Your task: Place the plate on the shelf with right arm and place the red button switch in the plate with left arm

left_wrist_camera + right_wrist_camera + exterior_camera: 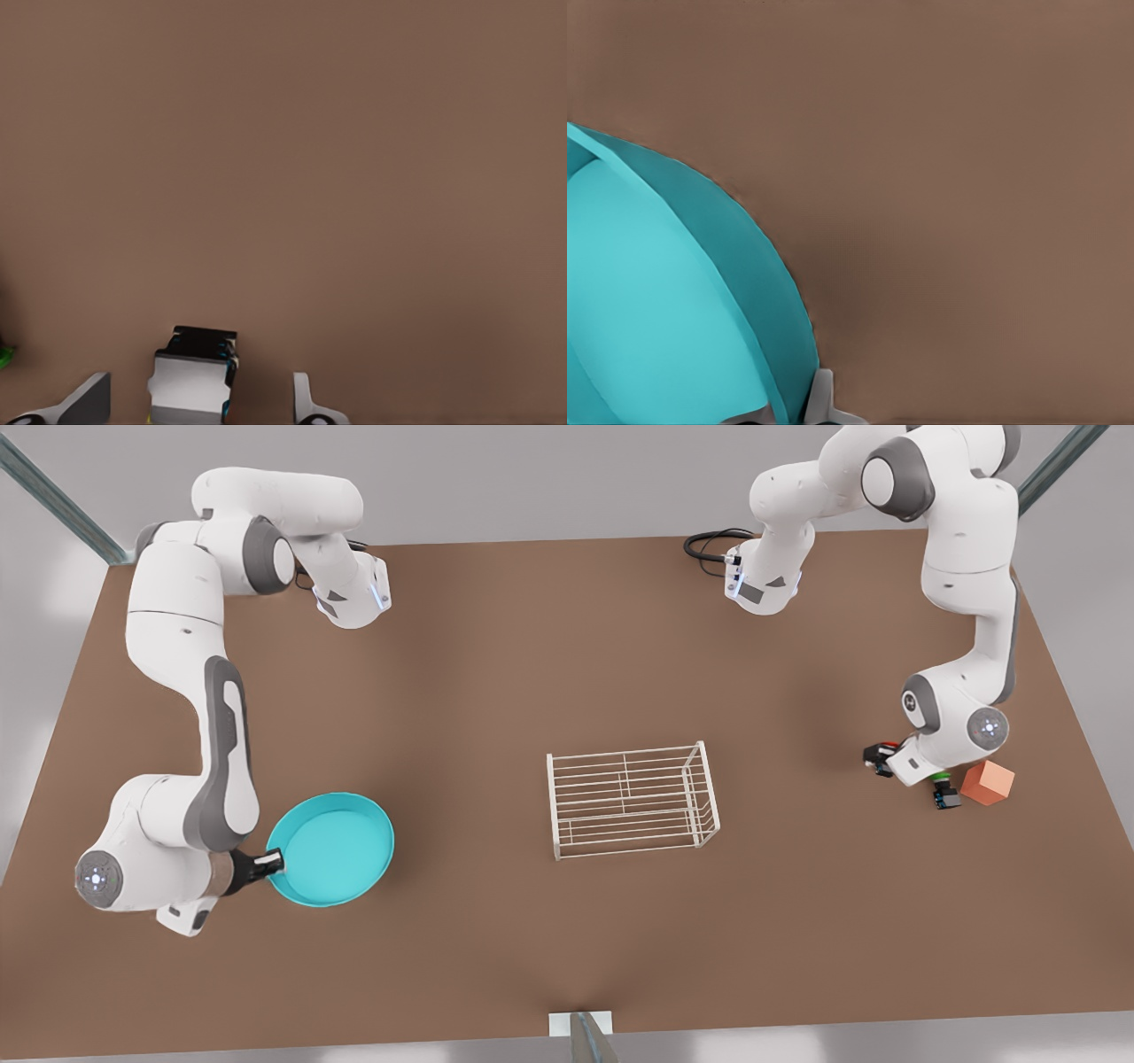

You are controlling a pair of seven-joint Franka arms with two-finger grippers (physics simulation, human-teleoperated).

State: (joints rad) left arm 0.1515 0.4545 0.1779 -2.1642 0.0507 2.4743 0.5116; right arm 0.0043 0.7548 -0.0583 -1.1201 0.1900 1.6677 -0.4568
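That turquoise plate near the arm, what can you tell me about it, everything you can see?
The plate is a round, shallow turquoise dish with a raised rim, smooth and plain, nothing in it. It is on the brown table toward the front view's left, apart from the white wire shelf. The right pincer grips its rim at the edge nearest that arm, one finger showing outside the rim in the right wrist view. Whether it is lifted or resting cannot be told.

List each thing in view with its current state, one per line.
plate: on the table, rim gripped by the right gripper.
shelf: upright, nothing on it.
red button switch: on the table, between the open fingers of the left gripper.
green switch: on the table, untouched.
orange cube: on the table beside it.
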